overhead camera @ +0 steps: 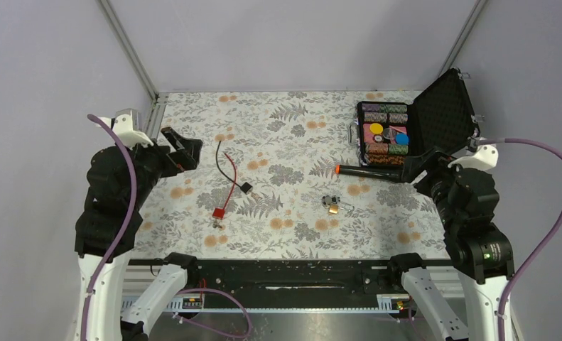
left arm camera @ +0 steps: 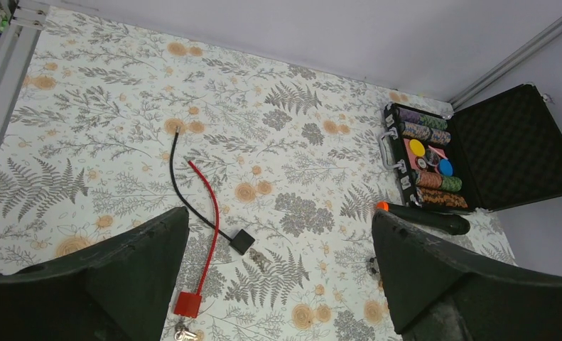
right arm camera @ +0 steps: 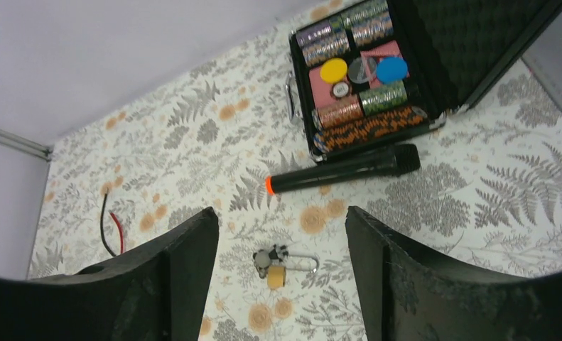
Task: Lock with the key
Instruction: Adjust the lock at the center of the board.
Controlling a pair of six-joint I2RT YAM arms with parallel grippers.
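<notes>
I see the padlock [right arm camera: 271, 258] lying on the worktop [overhead camera: 285, 128] near the middle, just nearer than the mic [overhead camera: 369, 172]. My right pincer [overhead camera: 423, 163] hangs to the padlock's right, well apart from it, jaws spread wide and empty. My left pincer [overhead camera: 182, 149] sits at the left edge, fully spread, holding nothing.

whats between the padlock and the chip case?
One black microphone with an orange end, lying flat on the cloth between the padlock and the open chip case. Nothing else there. The right wrist view shows it best.
</notes>
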